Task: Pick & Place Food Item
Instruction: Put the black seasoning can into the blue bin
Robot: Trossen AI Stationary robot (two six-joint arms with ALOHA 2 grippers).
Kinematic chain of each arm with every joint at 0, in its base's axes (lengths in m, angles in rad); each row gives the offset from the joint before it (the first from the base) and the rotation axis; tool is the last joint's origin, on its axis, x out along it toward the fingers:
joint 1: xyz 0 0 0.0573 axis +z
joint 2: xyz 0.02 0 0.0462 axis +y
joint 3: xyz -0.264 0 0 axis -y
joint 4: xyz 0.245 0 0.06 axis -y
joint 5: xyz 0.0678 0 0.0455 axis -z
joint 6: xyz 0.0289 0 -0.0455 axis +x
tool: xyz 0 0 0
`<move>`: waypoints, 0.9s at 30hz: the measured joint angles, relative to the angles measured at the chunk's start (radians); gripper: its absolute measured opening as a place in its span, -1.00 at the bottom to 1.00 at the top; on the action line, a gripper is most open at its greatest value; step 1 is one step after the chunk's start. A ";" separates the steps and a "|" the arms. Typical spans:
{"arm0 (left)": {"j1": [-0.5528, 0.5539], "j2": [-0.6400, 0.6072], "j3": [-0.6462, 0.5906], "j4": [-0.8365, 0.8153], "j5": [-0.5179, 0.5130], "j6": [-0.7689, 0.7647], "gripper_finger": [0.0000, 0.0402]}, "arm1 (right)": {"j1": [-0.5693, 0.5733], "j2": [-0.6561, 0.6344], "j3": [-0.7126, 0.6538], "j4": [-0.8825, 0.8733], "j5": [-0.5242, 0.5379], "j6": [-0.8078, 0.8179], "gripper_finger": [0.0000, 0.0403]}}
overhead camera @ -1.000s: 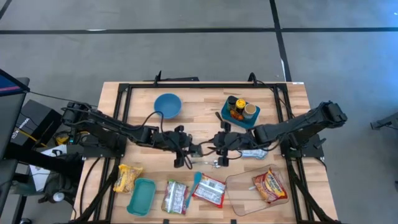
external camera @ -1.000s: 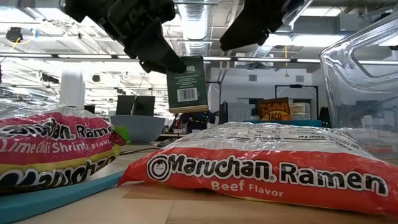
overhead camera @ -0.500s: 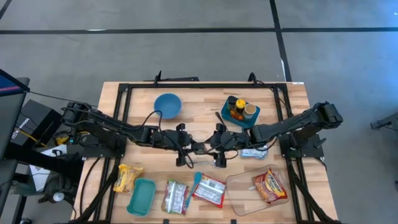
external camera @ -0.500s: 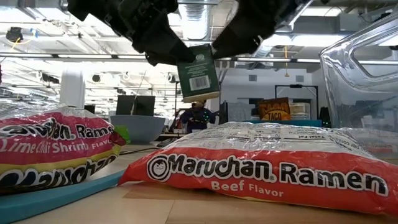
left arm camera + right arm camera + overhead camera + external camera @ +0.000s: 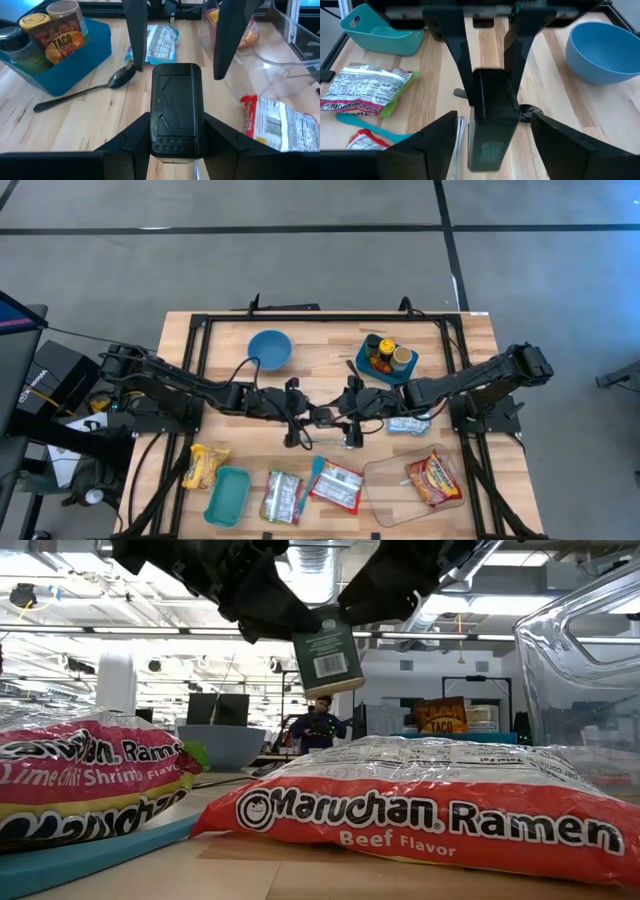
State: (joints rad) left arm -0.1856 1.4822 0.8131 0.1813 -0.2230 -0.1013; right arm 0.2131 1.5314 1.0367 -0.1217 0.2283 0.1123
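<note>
Left tool (image 5: 308,418) clamps my small dark green rectangular box (image 5: 327,649) in mid-air above the wooden desk (image 5: 320,360); right tool (image 5: 340,418) straddles it, fingers apart. Handover step, I judge: next, close the right.

Dark green box (image 5: 327,650) with white barcode, blue bowl (image 5: 269,348), teal bin (image 5: 227,496), red ramen packet (image 5: 430,815), pale wood surface (image 5: 320,340)

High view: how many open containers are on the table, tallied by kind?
Blue round bowl: 1
Teal rectangular plastic bin: 1
Blue tray holding spice jars: 1
Clear plastic container: 1
Total: 4
</note>
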 joint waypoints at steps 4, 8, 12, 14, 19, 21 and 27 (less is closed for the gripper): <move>0.002 0.027 -0.001 0.043 0.015 0.008 -0.32 | 0.000 0.000 0.000 -0.002 0.000 0.013 0.23; 0.003 0.035 -0.001 0.069 0.019 0.024 -0.32 | 0.000 0.000 0.000 -0.011 -0.003 0.019 0.23; 0.003 0.035 -0.001 0.085 0.019 0.026 -0.32 | 0.001 0.000 0.000 -0.013 -0.011 0.019 0.23; 0.003 0.035 0.000 0.101 0.019 0.026 -0.32 | 0.000 0.001 0.000 -0.013 -0.021 0.022 0.23; 0.003 0.034 0.000 0.110 0.019 0.026 -0.32 | 0.000 0.012 -0.001 -0.025 -0.022 0.046 0.23; 0.003 0.034 0.000 0.104 0.019 0.026 -0.32 | 0.000 0.011 0.000 -0.025 -0.021 0.046 0.23; 0.003 0.034 0.000 0.104 0.019 0.026 -0.32 | 0.000 0.012 0.000 -0.020 -0.021 0.048 0.23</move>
State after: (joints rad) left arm -0.1829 1.5166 0.8127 0.2856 -0.2043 -0.0752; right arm 0.2134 1.5430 1.0363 -0.1415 0.2070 0.1599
